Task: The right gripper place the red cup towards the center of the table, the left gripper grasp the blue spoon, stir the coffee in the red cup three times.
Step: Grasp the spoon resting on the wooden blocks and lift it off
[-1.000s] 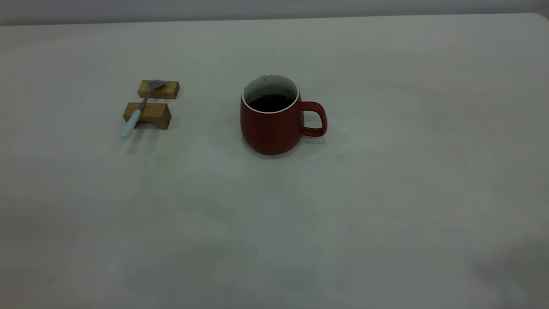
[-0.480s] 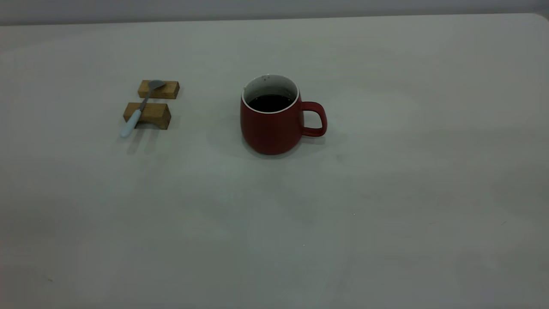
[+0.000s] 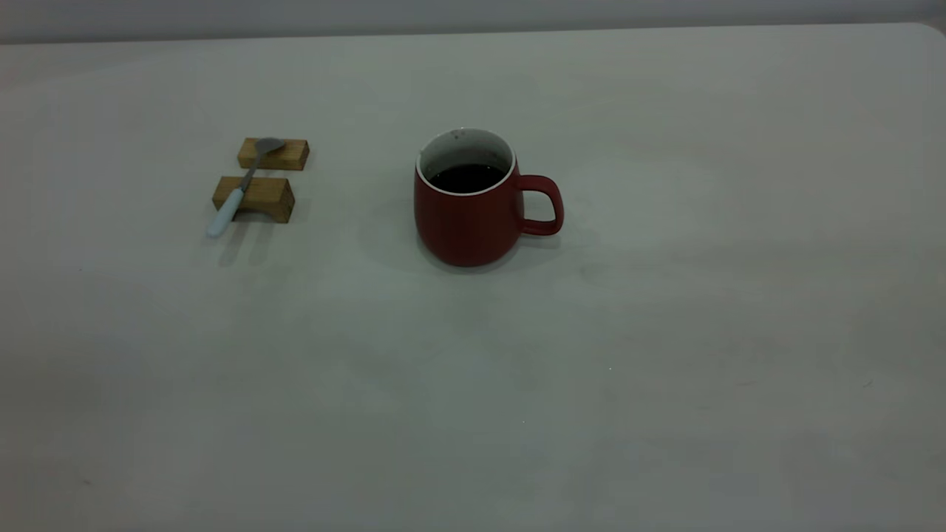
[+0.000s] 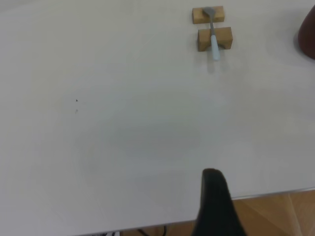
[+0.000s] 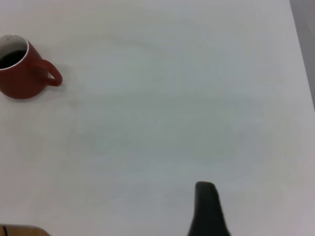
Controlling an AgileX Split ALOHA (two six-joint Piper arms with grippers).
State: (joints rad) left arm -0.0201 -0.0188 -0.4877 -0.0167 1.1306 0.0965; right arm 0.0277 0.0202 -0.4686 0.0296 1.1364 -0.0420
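Note:
The red cup (image 3: 473, 214) stands upright near the middle of the table (image 3: 665, 332), its handle pointing right. Dark coffee (image 3: 465, 177) fills its lower half. Left of the cup, the blue spoon (image 3: 235, 193) lies across two wooden blocks, with its bowl on the far block and its pale handle overhanging the near one. Neither arm appears in the exterior view. In the left wrist view, a dark part of my left gripper (image 4: 214, 201) sits above the table's edge, far from the spoon (image 4: 212, 34). In the right wrist view, my right gripper (image 5: 206, 209) hangs over bare table, well away from the cup (image 5: 22, 73).
The two tan wooden blocks (image 3: 273, 154) (image 3: 255, 198) lie parallel, one behind the other. The left wrist view shows the table's edge (image 4: 275, 193) with wooden floor beyond it. A sliver of the cup (image 4: 307, 29) reaches into that view.
The cup, the spoon and the blocks have not moved. A faint shadow at the table's near right corner has faded.

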